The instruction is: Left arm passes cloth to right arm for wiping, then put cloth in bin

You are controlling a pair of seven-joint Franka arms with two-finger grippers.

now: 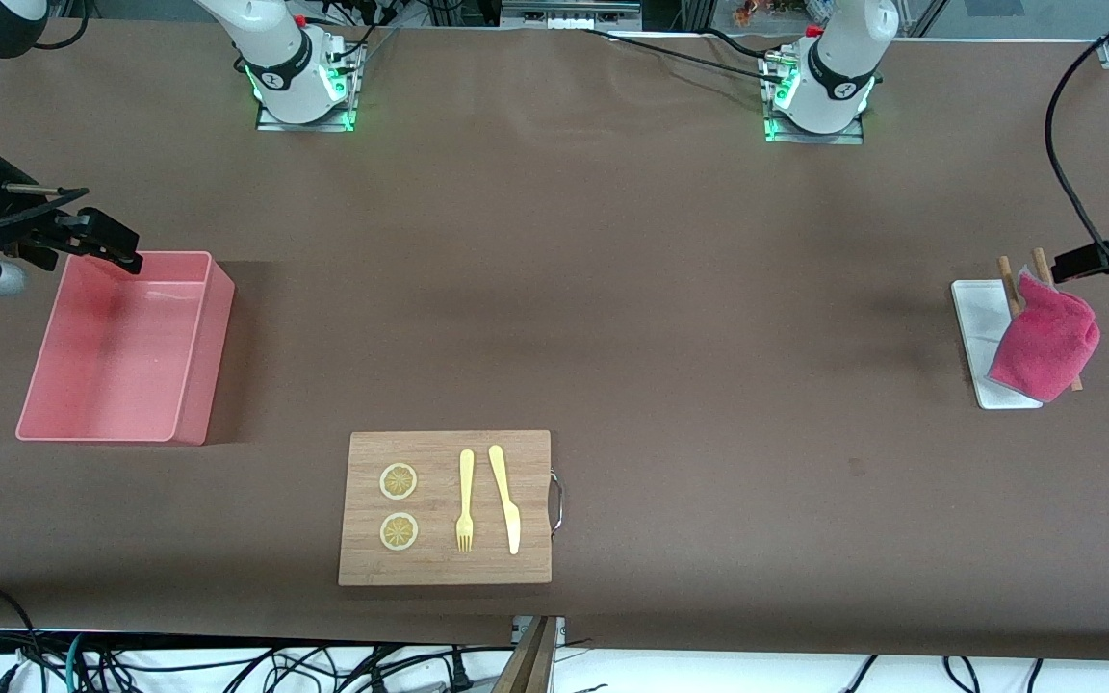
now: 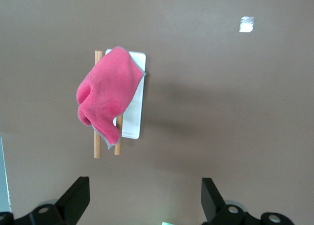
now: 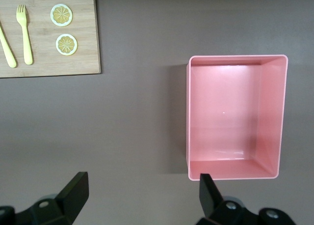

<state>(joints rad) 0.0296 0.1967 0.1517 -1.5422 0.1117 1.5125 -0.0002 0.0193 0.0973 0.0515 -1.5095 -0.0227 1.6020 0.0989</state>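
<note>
The magenta-pink cloth hangs draped over two wooden sticks on a small white tray at the left arm's end of the table. It also shows in the left wrist view. My left gripper is up in the air beside the cloth, open and empty. The salmon-pink bin stands empty at the right arm's end and shows in the right wrist view. My right gripper is over the bin's edge, open and empty.
A wooden board with a metal handle lies nearer the front camera, between the bin and the tray. It carries two lemon slices, a yellow fork and a yellow knife. The board also shows in the right wrist view.
</note>
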